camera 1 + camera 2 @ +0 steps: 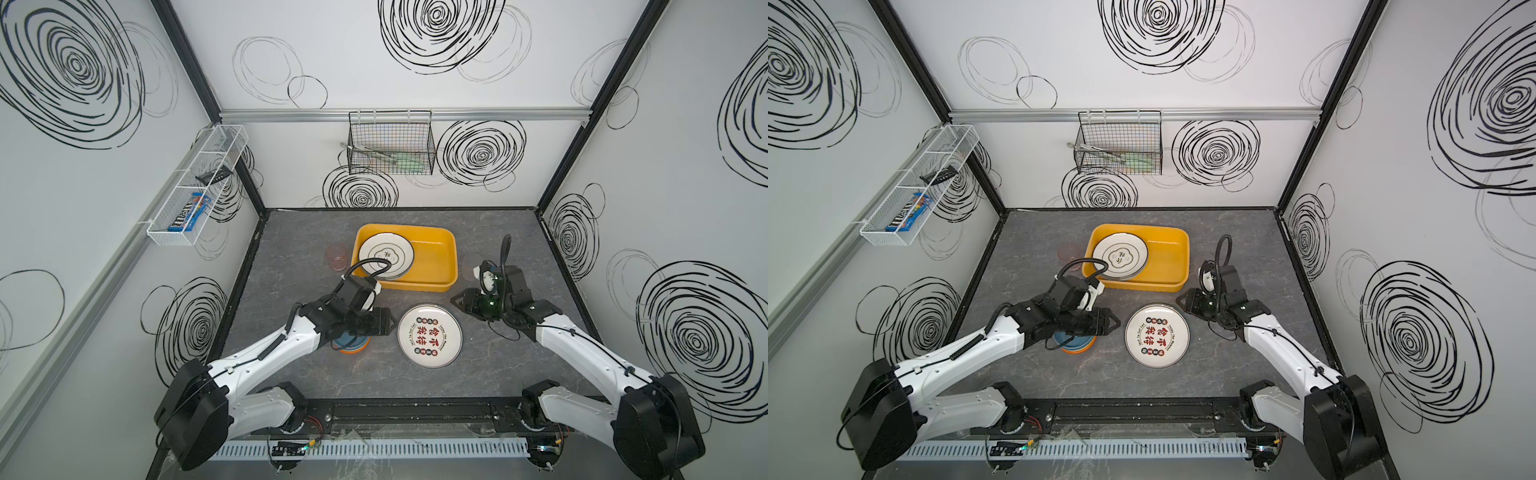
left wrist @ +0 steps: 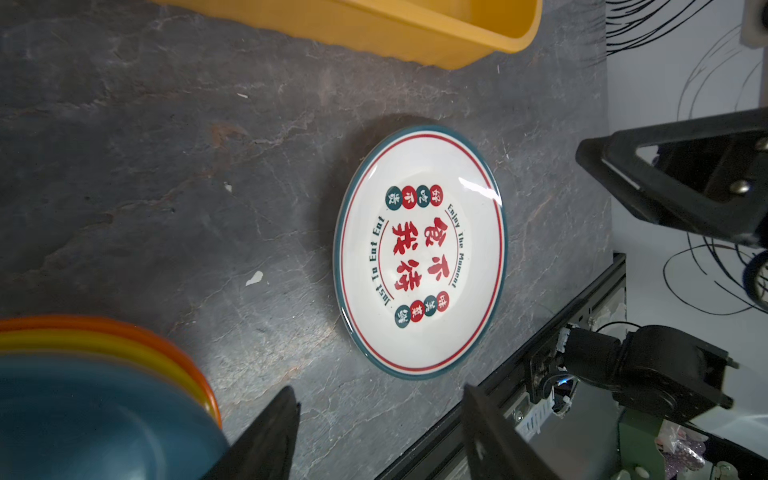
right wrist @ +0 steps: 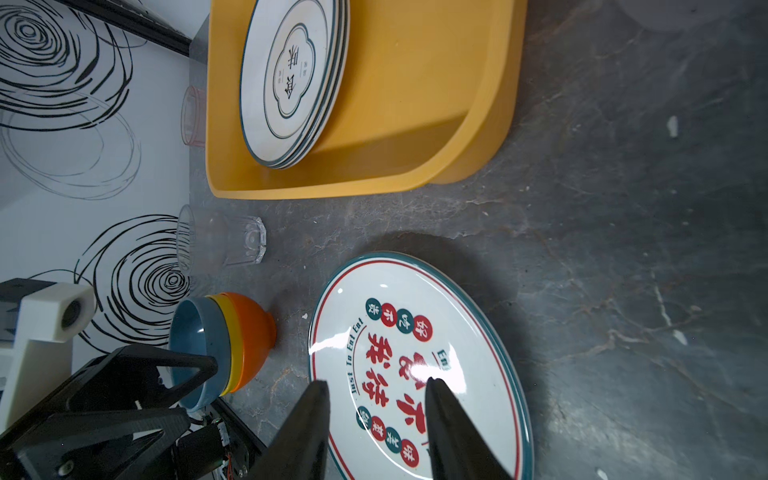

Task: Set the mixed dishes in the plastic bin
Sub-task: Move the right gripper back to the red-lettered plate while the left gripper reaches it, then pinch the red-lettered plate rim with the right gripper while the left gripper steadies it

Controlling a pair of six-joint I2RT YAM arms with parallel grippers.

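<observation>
On veined grey tabletop (image 1: 494, 374), glossy round plate (image 1: 429, 336); both arms' jaws apart, empty.

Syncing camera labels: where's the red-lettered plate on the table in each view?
Top view: red-lettered plate on the table, in front of the yellow bin, between the arms.
Top view: plate in the same spot, in front of the bin.
Left wrist: mid-picture, beyond the open left hand.
Right wrist: close up, just past the open right hand.
Shared landmark: the yellow bin, also in both wrist views.
</observation>
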